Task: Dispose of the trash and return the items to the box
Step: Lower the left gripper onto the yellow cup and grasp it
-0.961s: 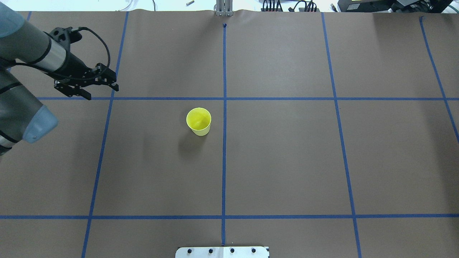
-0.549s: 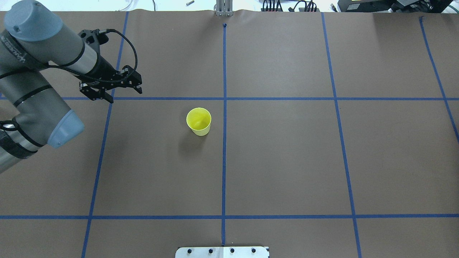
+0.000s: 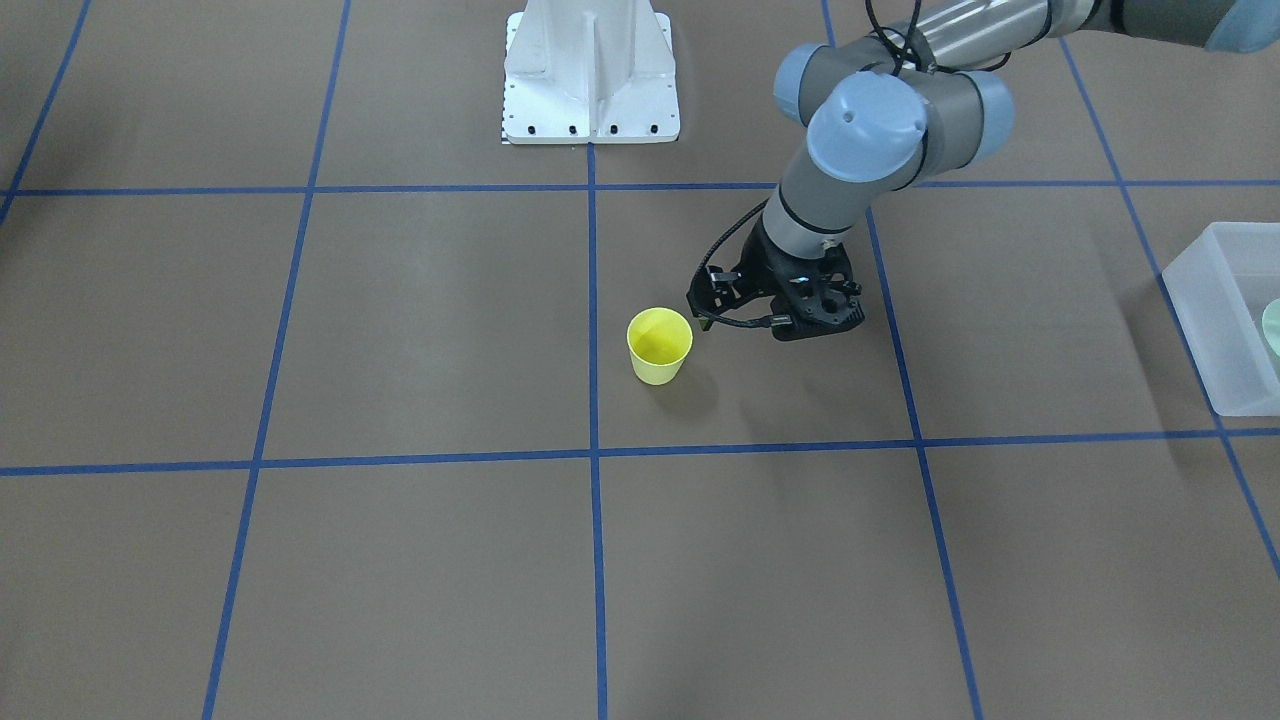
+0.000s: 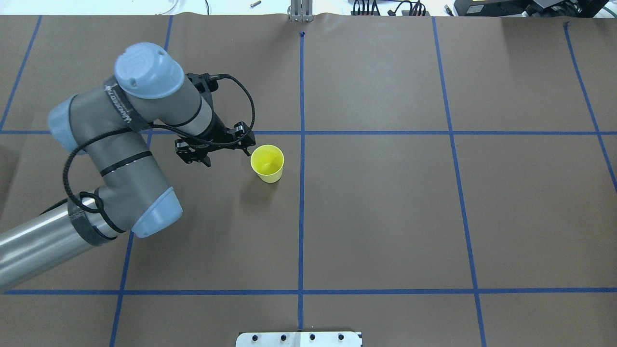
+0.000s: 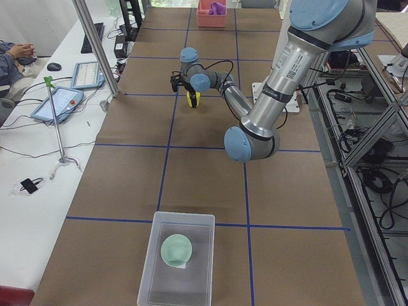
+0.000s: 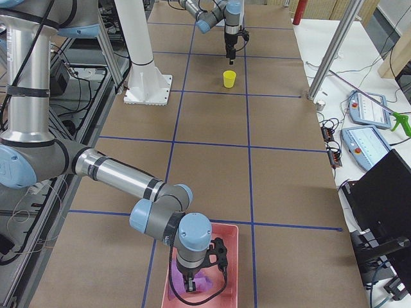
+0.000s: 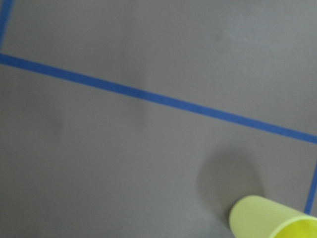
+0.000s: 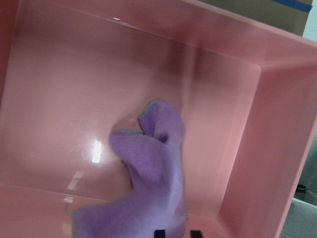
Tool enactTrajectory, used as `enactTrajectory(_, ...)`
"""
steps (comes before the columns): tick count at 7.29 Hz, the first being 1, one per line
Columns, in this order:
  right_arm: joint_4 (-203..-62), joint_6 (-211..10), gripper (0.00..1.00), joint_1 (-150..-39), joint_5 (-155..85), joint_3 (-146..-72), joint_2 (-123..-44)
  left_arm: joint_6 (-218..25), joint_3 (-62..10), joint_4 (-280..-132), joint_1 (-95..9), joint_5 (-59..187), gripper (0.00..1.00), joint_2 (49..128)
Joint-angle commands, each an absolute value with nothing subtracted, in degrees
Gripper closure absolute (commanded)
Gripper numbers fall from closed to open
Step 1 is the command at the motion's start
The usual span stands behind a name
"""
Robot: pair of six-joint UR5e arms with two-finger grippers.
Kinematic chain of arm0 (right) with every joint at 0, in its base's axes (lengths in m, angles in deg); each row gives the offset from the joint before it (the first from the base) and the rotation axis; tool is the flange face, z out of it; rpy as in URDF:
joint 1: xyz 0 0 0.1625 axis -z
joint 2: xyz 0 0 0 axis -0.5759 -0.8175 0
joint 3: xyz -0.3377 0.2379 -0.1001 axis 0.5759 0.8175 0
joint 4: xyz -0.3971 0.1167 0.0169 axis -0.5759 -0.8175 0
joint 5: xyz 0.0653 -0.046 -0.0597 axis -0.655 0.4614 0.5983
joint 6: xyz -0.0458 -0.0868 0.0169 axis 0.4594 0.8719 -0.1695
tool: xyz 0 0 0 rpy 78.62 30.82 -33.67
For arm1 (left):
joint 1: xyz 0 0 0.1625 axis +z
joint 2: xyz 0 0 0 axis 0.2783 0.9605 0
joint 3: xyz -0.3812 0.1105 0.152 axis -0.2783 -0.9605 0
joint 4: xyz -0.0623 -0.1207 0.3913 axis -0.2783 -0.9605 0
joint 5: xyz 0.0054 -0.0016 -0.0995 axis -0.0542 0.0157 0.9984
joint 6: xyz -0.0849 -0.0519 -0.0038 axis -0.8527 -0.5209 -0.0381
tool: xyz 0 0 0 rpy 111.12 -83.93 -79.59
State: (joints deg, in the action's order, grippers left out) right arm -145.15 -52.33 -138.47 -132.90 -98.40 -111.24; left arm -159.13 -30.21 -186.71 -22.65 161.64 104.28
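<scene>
A yellow cup (image 4: 267, 164) stands upright near the table's middle; it also shows in the front view (image 3: 659, 347) and at the corner of the left wrist view (image 7: 272, 220). My left gripper (image 4: 230, 152) is open and empty, just left of the cup, not touching it. The sage-green bowl (image 5: 176, 248) sits inside the frosted-white box (image 5: 185, 220) at the table's left end. My right gripper (image 8: 177, 233) hangs over a pink bin (image 8: 277, 124). Its fingertips show a narrow gap and hold nothing. A purple cloth (image 8: 153, 168) lies loose in that bin.
The white robot pedestal (image 3: 590, 80) stands at the table's near edge. Blue tape lines divide the brown table (image 4: 385, 217) into squares. The box's wall (image 3: 1200, 300) shows at the front view's right edge. Tablets and a person sit beyond the far side (image 5: 57, 102).
My left arm has swept to the right from the table's left edge to beside the yellow cup, gripper still open. The cup has not moved.
</scene>
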Motion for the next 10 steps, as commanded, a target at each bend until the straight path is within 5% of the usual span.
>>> enactTrajectory(1,-145.11,-52.57,0.00,-138.52,-132.97,-98.98,-111.18,-159.38,-28.23,-185.98,-20.32,158.76,0.03,106.40)
enactTrajectory(4,-145.20,-52.65,0.00,-138.52,-133.50,-99.15,-111.27,-159.29,-25.51,-187.38,-19.53,158.39,0.04,106.84)
enactTrajectory(6,-145.80,-53.18,0.00,-138.44,-135.07,-102.90,-111.35,-159.73,-25.41,-187.39,-17.43,156.38,0.35,106.93)
enactTrajectory(7,-145.46,-55.62,0.00,-138.43,-139.52,-103.89,-111.36,-159.73,-25.50,-187.39,-17.24,156.37,0.81,106.93)
enactTrajectory(8,-145.29,-60.78,0.00,-136.61,-143.40,-106.25,-111.27,-159.65,-25.67,-187.48,-17.24,156.37,1.00,106.93)
enactTrajectory(10,-145.37,-71.33,0.00,-130.73,-144.48,-113.45,-111.36,-159.38,-26.72,-188.70,-17.59,156.72,1.00,106.84)
